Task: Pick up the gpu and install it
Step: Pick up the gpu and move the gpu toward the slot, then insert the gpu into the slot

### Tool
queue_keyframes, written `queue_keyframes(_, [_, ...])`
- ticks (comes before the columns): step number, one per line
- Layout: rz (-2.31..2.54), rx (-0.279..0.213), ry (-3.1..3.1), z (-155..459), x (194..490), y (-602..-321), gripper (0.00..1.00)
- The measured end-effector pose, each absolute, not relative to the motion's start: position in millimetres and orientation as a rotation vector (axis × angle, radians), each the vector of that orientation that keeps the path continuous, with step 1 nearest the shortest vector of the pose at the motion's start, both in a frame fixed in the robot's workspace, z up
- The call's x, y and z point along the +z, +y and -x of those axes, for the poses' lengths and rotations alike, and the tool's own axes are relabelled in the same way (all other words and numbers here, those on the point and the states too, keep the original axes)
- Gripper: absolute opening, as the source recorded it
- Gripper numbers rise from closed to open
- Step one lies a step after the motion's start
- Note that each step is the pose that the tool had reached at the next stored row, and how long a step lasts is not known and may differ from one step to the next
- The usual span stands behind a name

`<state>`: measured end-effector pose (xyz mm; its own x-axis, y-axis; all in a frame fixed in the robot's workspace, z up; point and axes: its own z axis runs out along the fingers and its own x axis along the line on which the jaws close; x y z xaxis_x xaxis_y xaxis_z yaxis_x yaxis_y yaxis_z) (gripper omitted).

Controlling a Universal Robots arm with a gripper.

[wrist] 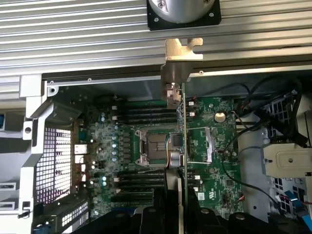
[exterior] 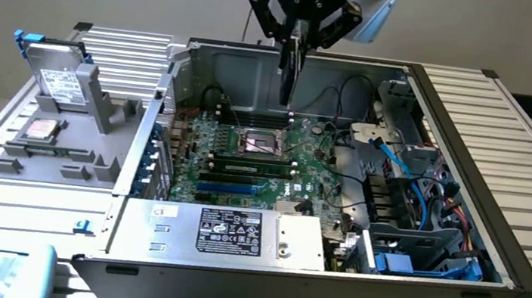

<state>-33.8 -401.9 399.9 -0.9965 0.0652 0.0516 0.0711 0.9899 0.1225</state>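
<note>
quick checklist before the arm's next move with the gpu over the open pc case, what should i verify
1. Grip: black tool shut on thin green gpu card with silver end bracket: ok.
2. Card attitude: hangs upright, edge down: ok.
3. Position: over green motherboard inside open grey computer case: ok.
4. Seated in a slot: card hangs above the board, apart from it: not ok.
5. Card edge lined up with its slot: cannot tell.
6. Blue cable apart from the card, toward the exterior view's right: ok.
</note>
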Motion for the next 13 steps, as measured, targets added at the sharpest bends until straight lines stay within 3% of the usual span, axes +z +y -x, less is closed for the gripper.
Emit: queue_keyframes(13, [-0.053,-0.188,-3.080,27.9,398.9,-401.8,0.28])
